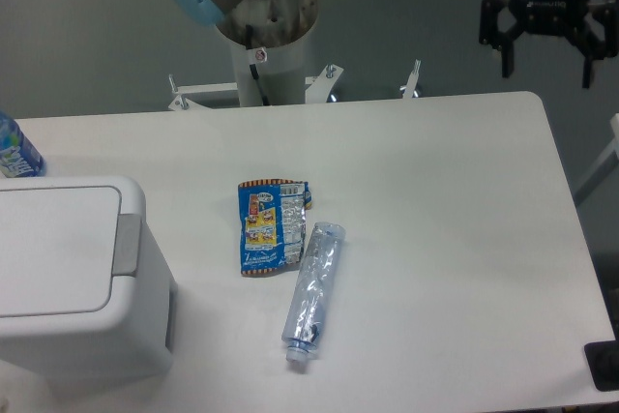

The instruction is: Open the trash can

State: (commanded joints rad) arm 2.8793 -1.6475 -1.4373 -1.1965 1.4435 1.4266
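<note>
In the fixed camera view, the trash can point(73, 278) is seen at the near left corner of the white surface point(435, 239), its flat white lid closed and the grey latch strip point(127, 244) lying along the lid's right edge. To the right of the trash can, near the middle of the surface, a flattened blue snack wrapper point(271, 227) is laid, and a crushed clear plastic bottle point(313, 292) is placed just beside the wrapper, touching its right edge, cap end toward the camera. Behind the trash can, at the left border, part of a blue-labelled bottle point(14, 150) is visible. The end effector point(546, 70) is held high, far to the right of the trash can beyond the surface's back edge, its fingers spread wide and nothing gripped. The arm's base column point(266, 36) is mounted behind the surface.
</note>
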